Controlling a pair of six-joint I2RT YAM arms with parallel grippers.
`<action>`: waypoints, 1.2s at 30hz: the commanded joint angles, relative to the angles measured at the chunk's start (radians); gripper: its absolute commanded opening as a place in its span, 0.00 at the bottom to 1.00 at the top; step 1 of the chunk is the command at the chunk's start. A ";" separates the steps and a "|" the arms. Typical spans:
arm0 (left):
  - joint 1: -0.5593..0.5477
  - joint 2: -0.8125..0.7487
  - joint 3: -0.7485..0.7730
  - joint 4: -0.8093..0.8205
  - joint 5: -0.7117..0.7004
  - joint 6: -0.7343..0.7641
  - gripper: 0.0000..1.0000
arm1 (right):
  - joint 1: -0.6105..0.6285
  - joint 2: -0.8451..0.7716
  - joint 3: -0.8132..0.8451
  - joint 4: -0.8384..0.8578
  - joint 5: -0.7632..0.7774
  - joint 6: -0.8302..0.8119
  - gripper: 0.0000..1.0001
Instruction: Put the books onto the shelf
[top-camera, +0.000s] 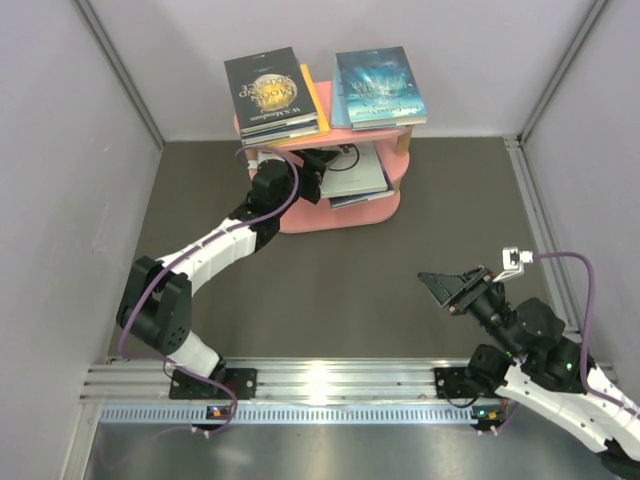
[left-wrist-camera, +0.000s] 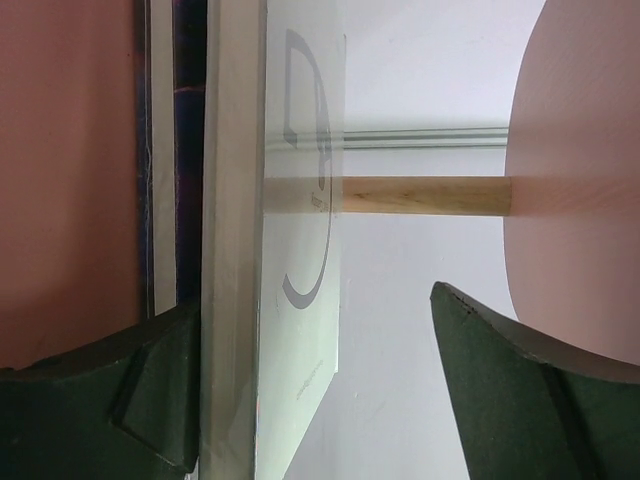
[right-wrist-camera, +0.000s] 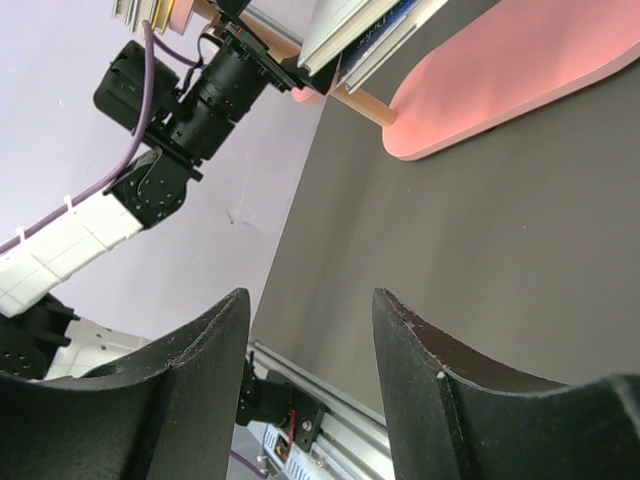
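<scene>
The pink shelf (top-camera: 340, 215) stands at the back of the table. Its top board holds a black book with a gold moon (top-camera: 272, 90) on a small stack with a yellow edge (top-camera: 319, 100), and beside it a teal icy book (top-camera: 378, 85). My left gripper (top-camera: 318, 160) reaches into the middle tier, where a pale grey-white book (left-wrist-camera: 300, 250) lies on other books. The left jaws stand wide open (left-wrist-camera: 315, 300): one finger (left-wrist-camera: 150, 390) rests against the stack, the other (left-wrist-camera: 500, 390) is well clear of it. My right gripper (top-camera: 447, 285) hangs open and empty over the mat.
A wooden post (left-wrist-camera: 420, 195) of the shelf crosses just behind the pale book. The shelf's bottom board (right-wrist-camera: 520, 80) juts toward the right arm. Grey walls close in the dark mat (top-camera: 350, 290) on three sides, and an aluminium rail (top-camera: 330, 380) runs along the near edge.
</scene>
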 joint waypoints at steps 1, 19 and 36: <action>-0.011 -0.050 -0.004 -0.202 -0.044 0.199 0.92 | 0.005 0.000 -0.002 0.017 0.014 0.005 0.52; -0.012 0.016 0.143 -0.494 0.005 0.431 0.93 | 0.005 -0.017 -0.025 0.017 0.003 0.034 0.52; 0.000 -0.059 -0.044 -0.350 0.051 0.364 0.90 | 0.005 -0.040 -0.053 0.015 -0.017 0.065 0.50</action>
